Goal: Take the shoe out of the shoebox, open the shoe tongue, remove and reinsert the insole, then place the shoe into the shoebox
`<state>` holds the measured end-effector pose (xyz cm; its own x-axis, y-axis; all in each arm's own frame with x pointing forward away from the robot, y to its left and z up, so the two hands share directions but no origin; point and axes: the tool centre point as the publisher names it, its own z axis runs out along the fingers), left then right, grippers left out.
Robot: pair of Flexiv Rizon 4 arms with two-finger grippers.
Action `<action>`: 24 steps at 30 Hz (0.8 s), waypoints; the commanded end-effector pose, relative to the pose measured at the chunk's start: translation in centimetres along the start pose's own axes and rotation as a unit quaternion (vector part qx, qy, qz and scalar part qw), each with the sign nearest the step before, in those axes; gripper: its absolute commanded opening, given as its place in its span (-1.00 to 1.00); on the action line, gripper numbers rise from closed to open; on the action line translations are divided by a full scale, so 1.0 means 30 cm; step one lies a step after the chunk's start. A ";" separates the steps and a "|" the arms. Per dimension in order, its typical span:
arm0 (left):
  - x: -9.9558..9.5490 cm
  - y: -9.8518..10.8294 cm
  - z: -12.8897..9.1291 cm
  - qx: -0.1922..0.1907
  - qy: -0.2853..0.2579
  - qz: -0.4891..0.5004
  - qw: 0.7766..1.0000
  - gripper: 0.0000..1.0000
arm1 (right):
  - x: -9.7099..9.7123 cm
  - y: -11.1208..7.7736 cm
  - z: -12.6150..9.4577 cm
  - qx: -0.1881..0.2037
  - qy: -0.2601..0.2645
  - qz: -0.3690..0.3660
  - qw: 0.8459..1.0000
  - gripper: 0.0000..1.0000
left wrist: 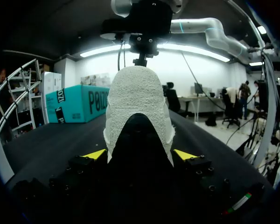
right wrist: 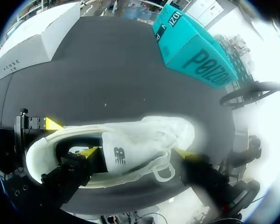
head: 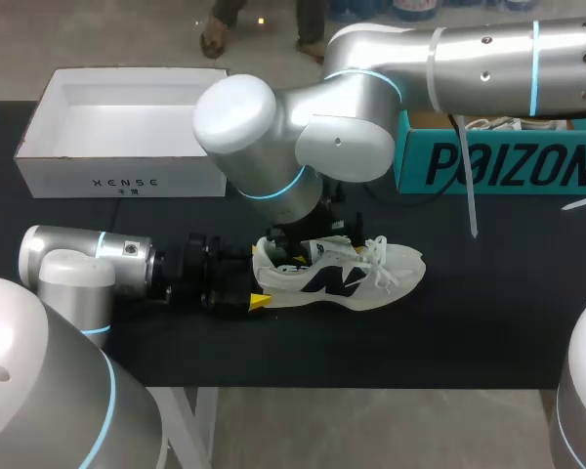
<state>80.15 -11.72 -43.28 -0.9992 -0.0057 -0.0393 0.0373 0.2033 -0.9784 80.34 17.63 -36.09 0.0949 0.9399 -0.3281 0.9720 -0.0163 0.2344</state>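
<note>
Two grippers at the shoe, mid-task.
Left gripper (left wrist: 140, 156) pinches the heel of the shoe (head: 356, 278); right gripper (right wrist: 133, 152) sits over its opening, open. Shoe lies on the table (head: 488, 322), outside the white shoebox (head: 127, 147); insole work and reboxing apparently remain.

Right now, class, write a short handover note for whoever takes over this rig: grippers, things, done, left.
The left gripper is shut on the heel of the sneaker.
The right gripper is over its opening; open.
The sneaker is on the table, apart from the open white shoebox.
Done: sneaker out.
Tongue and insole progress not visible.
Left: return sneaker to the white shoebox.
</note>
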 end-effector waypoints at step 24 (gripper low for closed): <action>0.000 0.004 0.005 0.000 0.001 0.000 1.000 -1.00 | -0.077 0.051 0.029 -0.001 0.000 0.010 1.000 -0.57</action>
<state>80.16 -11.74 -43.27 -0.9992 -0.0055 -0.0393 0.0374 0.2031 -0.9785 81.62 15.92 -35.97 0.1141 0.9341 -0.3382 0.9685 -0.0288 0.2474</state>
